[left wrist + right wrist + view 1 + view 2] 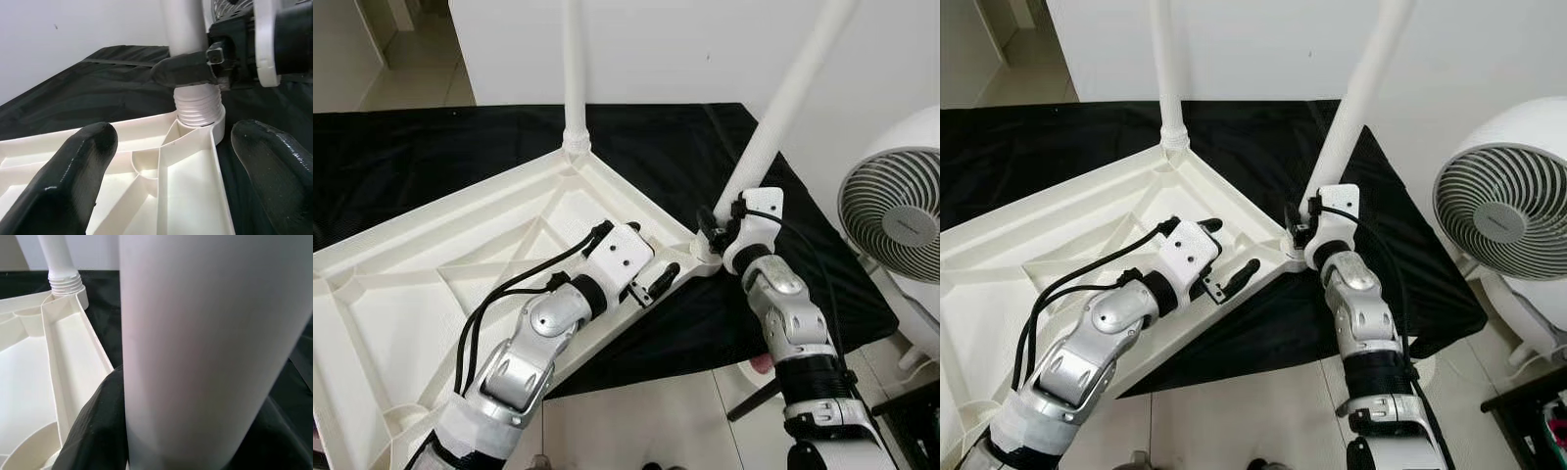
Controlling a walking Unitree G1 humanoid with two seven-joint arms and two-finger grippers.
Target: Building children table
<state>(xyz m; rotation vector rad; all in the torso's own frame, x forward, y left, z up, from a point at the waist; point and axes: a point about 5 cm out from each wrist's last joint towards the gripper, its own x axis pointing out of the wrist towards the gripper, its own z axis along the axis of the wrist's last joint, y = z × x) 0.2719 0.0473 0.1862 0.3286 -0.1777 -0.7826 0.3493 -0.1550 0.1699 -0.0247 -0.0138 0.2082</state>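
A white plastic table top [431,284] lies upside down on a black cloth [431,147]. One white leg [575,69] stands upright in its far corner socket. A second leg [783,98] leans in the right corner socket, its threaded base [198,105] seated in the rim. My right gripper [717,230] is shut on this leg just above the socket, and a black finger [98,431] presses its side. My left gripper [639,247] is open over the rim just left of that corner, with a finger [83,166] on either side of the rim.
A white floor fan [896,220] stands close on the right, beside my right arm. A white wall [685,49] rises behind the cloth. Tiled floor [646,411] shows at the cloth's near edge, with a dark stand [901,401] at the lower right.
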